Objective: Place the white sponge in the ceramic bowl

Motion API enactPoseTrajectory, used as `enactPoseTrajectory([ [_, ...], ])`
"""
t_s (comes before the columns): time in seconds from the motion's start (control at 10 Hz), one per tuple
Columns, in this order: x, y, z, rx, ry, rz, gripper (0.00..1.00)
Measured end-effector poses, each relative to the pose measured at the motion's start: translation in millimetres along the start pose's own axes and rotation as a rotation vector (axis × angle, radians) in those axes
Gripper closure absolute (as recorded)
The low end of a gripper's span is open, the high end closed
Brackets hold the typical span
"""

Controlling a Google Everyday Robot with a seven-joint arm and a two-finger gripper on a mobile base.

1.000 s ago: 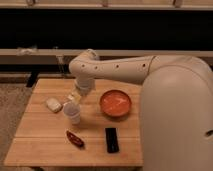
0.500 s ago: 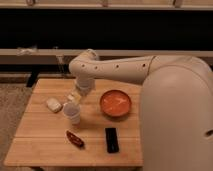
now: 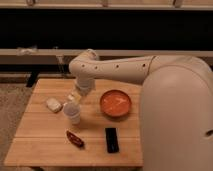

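White sponge, the small off-white, soft-looking rounded block (image 3: 53,104), is lying on the left part of the pale wooden slatted table (image 3: 40,145), untouched, just where it was lying a second ago. Immediately to its right the small white cup (image 3: 72,113) is standing upright. The gripper (image 3: 75,95) is hovering just above and behind that cup, near the sponge but not over it. Whether it is open or closed cannot be told, and nothing is visibly being held.

Hardly anything is changing over the last second: the cream-coloured arm (image 3: 115,70) is keeping almost the same pose. Toward the front edge, the dark red oblong object (image 3: 75,139) and the flat black rectangular device (image 3: 112,140) are lying apart from the action. Further right, the round shallow orange-red ceramic bowl (image 3: 115,103) is sitting without the sponge, well apart from it. By this reading the grasp is not yet being made, and the whole carry to the bowl is still waiting.
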Motion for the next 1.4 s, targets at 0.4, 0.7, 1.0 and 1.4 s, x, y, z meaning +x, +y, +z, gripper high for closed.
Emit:
enactPoseTrajectory([
  [0.4,-1,0,0,0.004,0.000,-0.004,0.20],
  [0.7,-27,6,-2,0.014,-0.015,-0.062,0.20],
  [1.0,-67,21,2,0.017,-0.022,-0.142,0.20],
  [1.4,-112,37,14,0.017,-0.020,-0.222,0.20],
])
